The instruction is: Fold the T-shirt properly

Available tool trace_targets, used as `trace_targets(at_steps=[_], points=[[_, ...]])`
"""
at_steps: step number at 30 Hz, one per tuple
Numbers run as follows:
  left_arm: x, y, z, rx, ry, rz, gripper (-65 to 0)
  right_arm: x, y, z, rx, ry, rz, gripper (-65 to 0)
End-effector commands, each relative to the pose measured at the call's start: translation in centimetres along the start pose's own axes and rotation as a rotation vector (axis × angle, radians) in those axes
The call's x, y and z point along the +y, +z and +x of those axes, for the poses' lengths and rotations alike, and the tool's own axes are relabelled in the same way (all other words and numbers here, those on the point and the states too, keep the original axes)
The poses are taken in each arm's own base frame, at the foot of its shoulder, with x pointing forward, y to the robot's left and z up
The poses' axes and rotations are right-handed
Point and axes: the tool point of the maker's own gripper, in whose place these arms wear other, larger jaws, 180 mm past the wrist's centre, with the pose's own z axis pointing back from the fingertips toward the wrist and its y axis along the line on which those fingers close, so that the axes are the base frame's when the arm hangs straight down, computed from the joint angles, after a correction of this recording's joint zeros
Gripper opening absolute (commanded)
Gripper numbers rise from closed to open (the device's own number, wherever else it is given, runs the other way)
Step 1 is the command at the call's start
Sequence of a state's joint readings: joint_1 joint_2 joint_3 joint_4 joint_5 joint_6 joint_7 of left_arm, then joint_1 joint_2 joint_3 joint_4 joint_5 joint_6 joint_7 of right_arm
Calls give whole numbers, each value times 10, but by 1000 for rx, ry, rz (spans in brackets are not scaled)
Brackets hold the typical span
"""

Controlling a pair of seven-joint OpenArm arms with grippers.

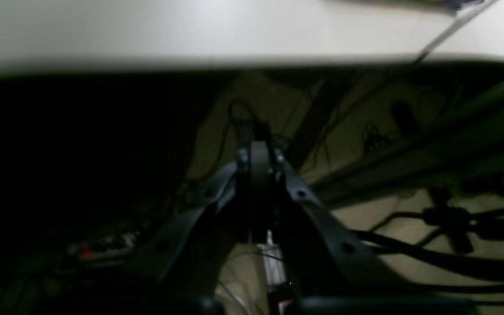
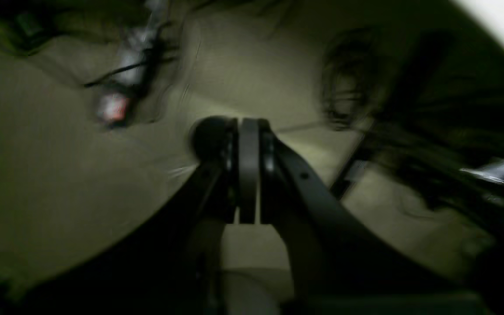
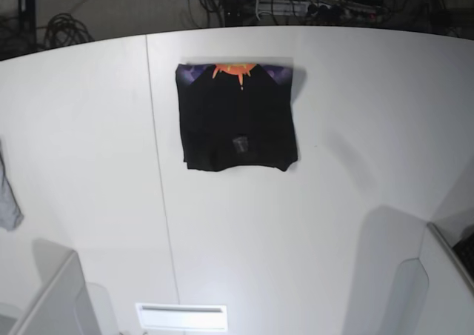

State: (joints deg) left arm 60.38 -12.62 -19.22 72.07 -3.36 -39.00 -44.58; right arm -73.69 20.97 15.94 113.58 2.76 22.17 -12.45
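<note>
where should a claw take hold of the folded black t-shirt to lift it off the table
Probably the near hem edge of the T-shirt, the side away from the orange print, coming in low from the front. That edge lies slightly rumpled against the white table, offering stacked layers to pinch, while the middle lies flat.

T-shirt (image 3: 237, 120): plain black, orange sunburst print flanked by purple at top edge, small pale mark near middle. Counter (image 3: 333, 224): white, thin grey seam left of centre. Cloth scrap (image 3: 7, 194) at left edge: grey. Left claw (image 1: 256, 144), right claw (image 2: 247, 131): black. Floor (image 2: 37, 175): dull olive-beige.
</note>
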Motion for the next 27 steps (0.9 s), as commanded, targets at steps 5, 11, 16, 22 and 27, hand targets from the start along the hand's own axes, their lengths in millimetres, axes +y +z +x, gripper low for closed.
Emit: trace_targets(at_steps=[5,11,16,22,27], points=[[-8,5,-61,173,27,-71,-650,49,-17,-26,115,-25,133,-650],[3,-14,-113,292,96,-52,-650,110,-63,-57,232,-141,254,-650],[20,-31,-140,400,108,-60,-650,143,-110,-77,319,-268,301,-650],[32,-56,-155,485,122,-56,-650,188,-154,-90,373,-418,365,-650],[28,-73,-163,574,85,-117,-650,199,-189,-119,410,-571,356,-650]])
